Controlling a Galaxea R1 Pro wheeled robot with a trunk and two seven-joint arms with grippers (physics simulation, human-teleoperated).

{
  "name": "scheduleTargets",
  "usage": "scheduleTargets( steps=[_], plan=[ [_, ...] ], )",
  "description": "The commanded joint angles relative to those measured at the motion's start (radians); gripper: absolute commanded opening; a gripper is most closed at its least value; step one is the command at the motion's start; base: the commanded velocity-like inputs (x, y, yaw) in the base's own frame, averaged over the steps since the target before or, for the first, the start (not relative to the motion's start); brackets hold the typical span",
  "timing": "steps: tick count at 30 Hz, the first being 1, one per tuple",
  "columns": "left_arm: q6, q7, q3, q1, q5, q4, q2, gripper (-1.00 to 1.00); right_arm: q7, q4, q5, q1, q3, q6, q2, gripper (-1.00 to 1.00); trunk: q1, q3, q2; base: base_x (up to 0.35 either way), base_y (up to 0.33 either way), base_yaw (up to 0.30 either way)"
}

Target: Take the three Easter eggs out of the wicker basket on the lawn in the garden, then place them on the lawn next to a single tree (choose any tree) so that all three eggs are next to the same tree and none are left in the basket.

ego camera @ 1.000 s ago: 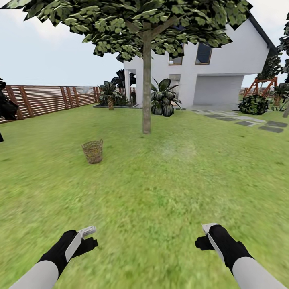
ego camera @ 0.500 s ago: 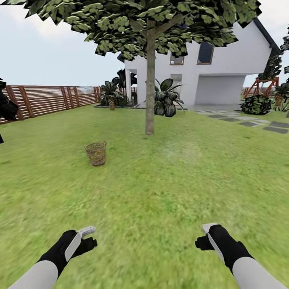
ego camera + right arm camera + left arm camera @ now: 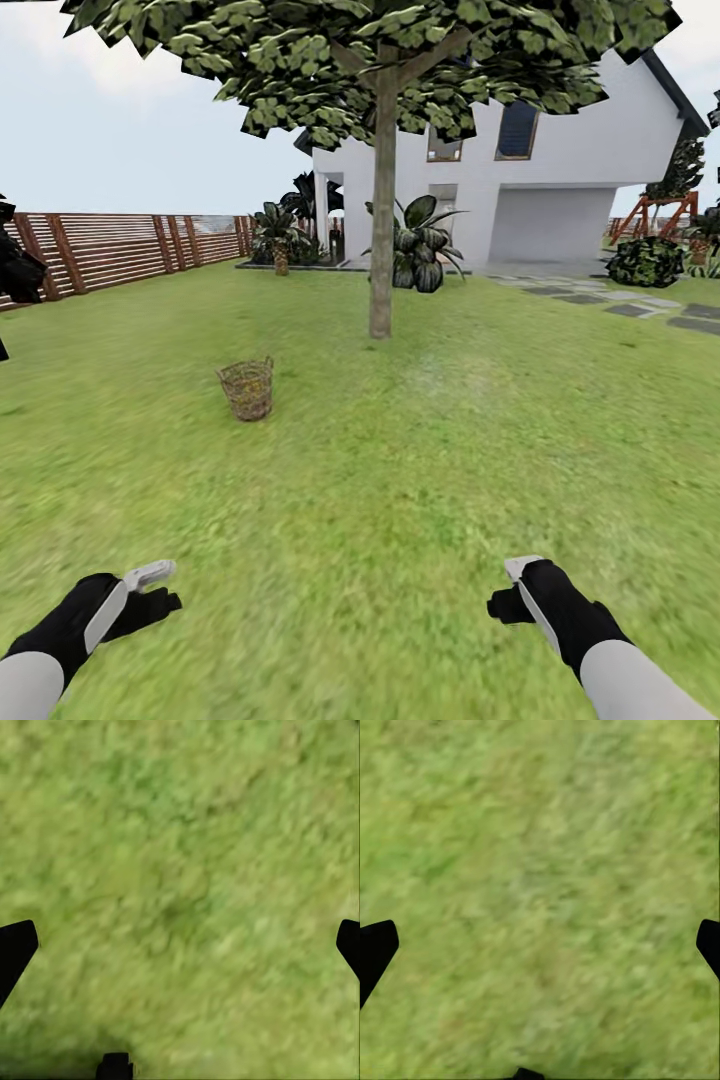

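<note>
The wicker basket [image 3: 247,388] stands upright on the lawn [image 3: 400,480], well ahead of me and to the left. Its weave hides the Easter eggs at this distance. Beyond it and to the right rises the tree [image 3: 381,250], with a grey-brown trunk and a green canopy. In the head view my left gripper [image 3: 165,590] hangs low at the left and my right gripper [image 3: 505,588] low at the right, both far short of the basket. The left wrist view has the left gripper [image 3: 540,945] open over bare grass. The right gripper [image 3: 180,945] is open over grass too.
A brown slat fence [image 3: 120,245] runs along the left. A white house [image 3: 520,170] with potted plants [image 3: 420,250] stands behind the tree. Grey stepping stones [image 3: 630,308] and a shrub [image 3: 645,262] lie far right. Open grass stretches between me and the basket.
My left arm has swung outward to the left. The whole view has shifted slightly, with basket and tree now a little lower and further right, so the camera has moved.
</note>
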Motion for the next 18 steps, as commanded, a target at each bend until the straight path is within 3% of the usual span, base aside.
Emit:
scheduleTargets(
  steps=[1,5,18],
  plan=[
    [0.006,-0.019,0.003,0.0,0.005,-0.001,0.012,1.0,0.008,-0.002,0.009,0.0,0.004,0.006,-0.001,1.0,0.0,-0.001,-0.001,0.266,0.234,0.0],
    [0.005,-0.047,0.002,0.0,0.003,-0.001,0.03,1.0,0.008,-0.002,0.009,-0.001,0.004,0.006,-0.001,1.0,0.0,-0.001,-0.001,0.266,0.233,0.0],
    [0.003,-0.051,-0.003,0.0,0.003,0.0,0.022,1.0,0.008,-0.001,0.01,0.0,0.003,0.006,-0.002,1.0,0.0,-0.001,-0.001,0.268,0.227,0.0]
  ],
)
